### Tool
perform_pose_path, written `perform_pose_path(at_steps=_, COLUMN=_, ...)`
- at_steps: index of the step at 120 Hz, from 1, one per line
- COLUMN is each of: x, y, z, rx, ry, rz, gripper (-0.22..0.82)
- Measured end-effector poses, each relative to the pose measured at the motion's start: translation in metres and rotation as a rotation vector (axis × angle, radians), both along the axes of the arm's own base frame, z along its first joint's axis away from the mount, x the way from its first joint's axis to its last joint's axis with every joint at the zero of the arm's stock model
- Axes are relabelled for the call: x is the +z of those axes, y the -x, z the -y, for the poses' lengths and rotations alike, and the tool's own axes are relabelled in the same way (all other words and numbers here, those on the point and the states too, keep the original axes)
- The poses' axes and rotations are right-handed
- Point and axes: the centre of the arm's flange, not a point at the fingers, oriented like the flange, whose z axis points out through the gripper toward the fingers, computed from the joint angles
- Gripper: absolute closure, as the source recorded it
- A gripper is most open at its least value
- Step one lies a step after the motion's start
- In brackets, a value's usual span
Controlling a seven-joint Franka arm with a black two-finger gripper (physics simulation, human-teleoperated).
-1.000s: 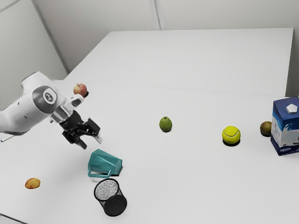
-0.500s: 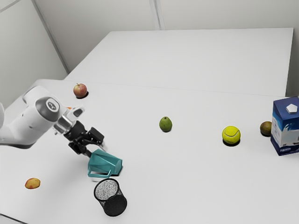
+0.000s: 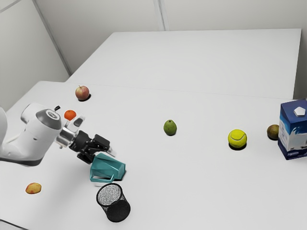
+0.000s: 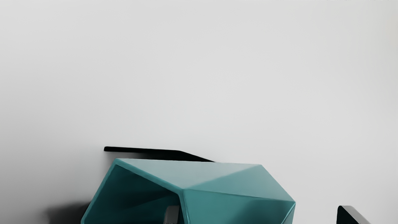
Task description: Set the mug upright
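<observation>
Mug (image 3: 108,167) lies on its side near the mesh cup (image 3: 113,202); I have the gripper (image 3: 101,156) open, one finger (image 4: 172,214) at the mouth, presumably to pinch the wall for righting.

Lies on its side on the white table (image 3: 192,191) as a teal, faceted mug (image 3: 110,166), with mouth (image 4: 133,193) toward the exterior view's left and handle (image 3: 103,180) along one side

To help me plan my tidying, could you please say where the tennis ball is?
The tennis ball sits toward the exterior view's right, nearest the brown fruit beside the carton.
</observation>
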Motion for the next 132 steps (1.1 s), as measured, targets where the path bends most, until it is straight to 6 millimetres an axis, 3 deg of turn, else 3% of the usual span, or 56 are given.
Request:
perform_pose_path(at_steps=30, x=0.005, y=-0.001, z=0.0, rx=-0.026, ry=0.003, rz=0.057, gripper=0.53)
perform_pose_path(at_steps=44, x=0.007, y=-0.002, z=0.0, rx=-0.041, ry=-0.003, rz=0.077, gripper=0.63)
perform_pose_path(at_steps=67, x=0.028, y=-0.003, z=0.002, rx=-0.068, ry=-0.021, rz=0.142, gripper=0.73)
perform_pose_path(at_steps=89, x=0.048, y=-0.007, z=0.008, rx=-0.113, ry=-0.046, rz=0.196, gripper=0.76)
perform_pose_path(at_steps=117, x=0.079, y=-0.028, z=0.014, rx=-0.204, ry=-0.127, rz=0.24, gripper=0.78)
perform_pose_path(at_steps=132, x=0.111, y=-0.049, z=0.021, rx=-0.303, ry=-0.226, rz=0.251, gripper=0.78)
